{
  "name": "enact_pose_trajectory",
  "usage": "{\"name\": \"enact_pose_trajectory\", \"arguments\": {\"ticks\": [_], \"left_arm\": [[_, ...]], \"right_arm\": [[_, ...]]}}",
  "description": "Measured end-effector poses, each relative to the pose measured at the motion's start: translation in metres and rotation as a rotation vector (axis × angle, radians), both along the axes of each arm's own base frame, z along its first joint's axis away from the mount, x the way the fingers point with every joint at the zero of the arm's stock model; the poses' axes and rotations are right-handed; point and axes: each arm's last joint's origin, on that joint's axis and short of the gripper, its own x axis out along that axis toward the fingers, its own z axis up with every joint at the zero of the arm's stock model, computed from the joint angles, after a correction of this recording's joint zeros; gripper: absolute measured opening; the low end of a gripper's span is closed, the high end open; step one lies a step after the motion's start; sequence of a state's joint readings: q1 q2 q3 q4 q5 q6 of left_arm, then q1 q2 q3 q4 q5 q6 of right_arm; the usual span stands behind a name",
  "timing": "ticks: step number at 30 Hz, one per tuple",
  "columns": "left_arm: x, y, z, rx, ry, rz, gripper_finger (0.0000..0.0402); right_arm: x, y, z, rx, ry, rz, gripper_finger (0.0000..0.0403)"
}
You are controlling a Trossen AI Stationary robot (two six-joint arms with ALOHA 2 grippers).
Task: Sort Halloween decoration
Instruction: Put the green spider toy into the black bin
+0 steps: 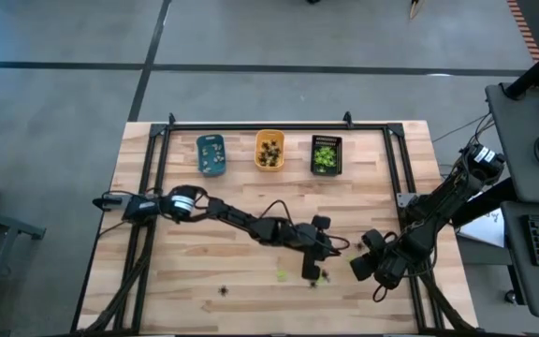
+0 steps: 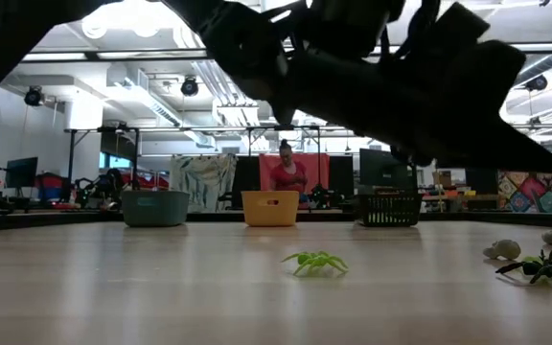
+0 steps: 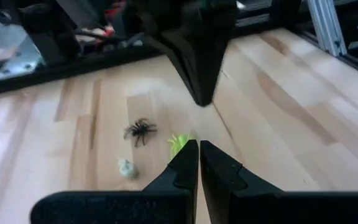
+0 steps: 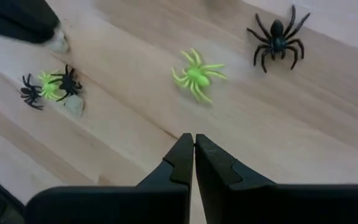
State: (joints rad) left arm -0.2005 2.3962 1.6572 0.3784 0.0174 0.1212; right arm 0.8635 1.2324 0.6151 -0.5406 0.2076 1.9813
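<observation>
Wooden table [image 1: 189, 229], scattered spiders [image 4: 197, 75] under both claws [image 3: 199, 152] [image 4: 193, 144], each pressed together, empty.

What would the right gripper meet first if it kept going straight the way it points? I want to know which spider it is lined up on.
Probably the yellow-green spider, just ahead of the shut right gripper; depth is unclear.

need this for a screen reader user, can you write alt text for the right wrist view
The right claw, shut and empty, hovers over a wooden table. Ahead lie a yellow-green spider, a black spider, and a small cluster of black and green spiders.
</observation>
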Motion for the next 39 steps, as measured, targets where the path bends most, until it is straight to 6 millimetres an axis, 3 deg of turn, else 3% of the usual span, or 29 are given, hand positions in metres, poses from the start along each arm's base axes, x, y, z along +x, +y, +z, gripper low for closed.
{"name": "enact_pose_trajectory", "arguments": {"ticks": [5,10,14,23,35,39], "left_arm": [[0.007,-0.003,0.002,0.000,-0.027,-0.007,0.0000],[0.018,-0.005,-0.012,0.012,-0.014,-0.010,0.0000],[0.023,-0.006,-0.006,0.028,-0.017,-0.015,0.0000],[0.024,-0.005,-0.009,0.048,-0.012,-0.022,0.0000],[0.024,-0.005,-0.009,0.042,-0.025,-0.020,0.0000],[0.026,-0.006,-0.021,0.029,-0.032,-0.015,0.0000]], "right_arm": [[0.001,-0.001,0.000,-0.026,-0.023,0.003,0.0009],[0.002,-0.001,0.000,-0.027,-0.042,-0.027,0.0010],[0.001,-0.001,0.000,-0.029,-0.038,-0.015,0.0018],[0.001,-0.001,0.000,-0.047,-0.038,0.021,0.0038],[-0.001,-0.001,-0.001,0.027,0.030,-0.053,0.0095],[-0.001,-0.002,-0.001,0.015,0.028,-0.055,0.0113]]}}
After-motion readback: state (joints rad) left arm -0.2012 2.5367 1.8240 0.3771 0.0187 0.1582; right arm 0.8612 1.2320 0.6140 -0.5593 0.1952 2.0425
